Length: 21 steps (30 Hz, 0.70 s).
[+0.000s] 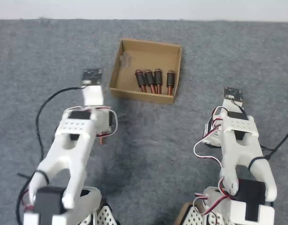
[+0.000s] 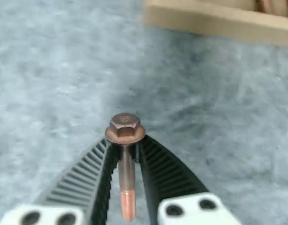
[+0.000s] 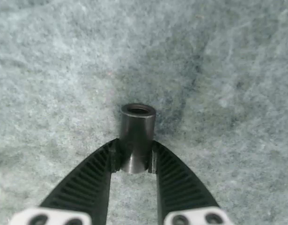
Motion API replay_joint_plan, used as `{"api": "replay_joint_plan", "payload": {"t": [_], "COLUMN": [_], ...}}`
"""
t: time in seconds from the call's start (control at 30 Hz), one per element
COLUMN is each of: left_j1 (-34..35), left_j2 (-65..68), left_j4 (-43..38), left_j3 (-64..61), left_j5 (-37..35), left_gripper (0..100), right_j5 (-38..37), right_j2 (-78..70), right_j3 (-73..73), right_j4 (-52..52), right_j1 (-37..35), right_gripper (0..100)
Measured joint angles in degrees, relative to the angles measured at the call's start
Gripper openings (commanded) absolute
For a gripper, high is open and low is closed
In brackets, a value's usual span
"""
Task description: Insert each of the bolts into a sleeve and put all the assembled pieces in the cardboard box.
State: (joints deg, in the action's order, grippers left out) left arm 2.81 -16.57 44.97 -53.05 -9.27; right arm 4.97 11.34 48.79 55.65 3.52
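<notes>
My left gripper [image 2: 126,152] is shut on a copper bolt [image 2: 126,159], hex head at the fingertips, threaded end pointing back toward the wrist. In the high view the bolt's end [image 1: 102,137] pokes out under the left arm, held over the carpet short of the cardboard box [image 1: 116,65]. My right gripper [image 3: 134,157] is shut on a black sleeve [image 3: 136,136], its open bore facing away from the wrist, above the carpet at the right. Several assembled bolt-and-sleeve pieces [image 1: 155,80] lie side by side inside the box.
Grey carpet [image 1: 172,136] covers the whole table. The box edge [image 2: 218,23] lies just beyond the left gripper. Cables [image 1: 45,112] trail beside both arms. Open carpet separates the two arms.
</notes>
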Motion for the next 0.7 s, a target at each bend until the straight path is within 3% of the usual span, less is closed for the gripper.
{"api": "replay_joint_plan", "payload": {"t": [0.37,0.7], "left_j1": [7.03,7.03], "left_j2": [-4.84,-4.84], "left_j4": [-15.03,-16.09], "left_j3": [-11.25,-11.25], "left_j5": [0.0,0.0], "left_gripper": [1,1], "right_j5": [0.0,0.0], "right_j2": [-0.09,-0.09], "right_j3": [-4.4,-6.24], "right_j4": [-9.32,-24.97], "right_j1": [-2.73,-9.32], "right_gripper": [0.7,0.9]}}
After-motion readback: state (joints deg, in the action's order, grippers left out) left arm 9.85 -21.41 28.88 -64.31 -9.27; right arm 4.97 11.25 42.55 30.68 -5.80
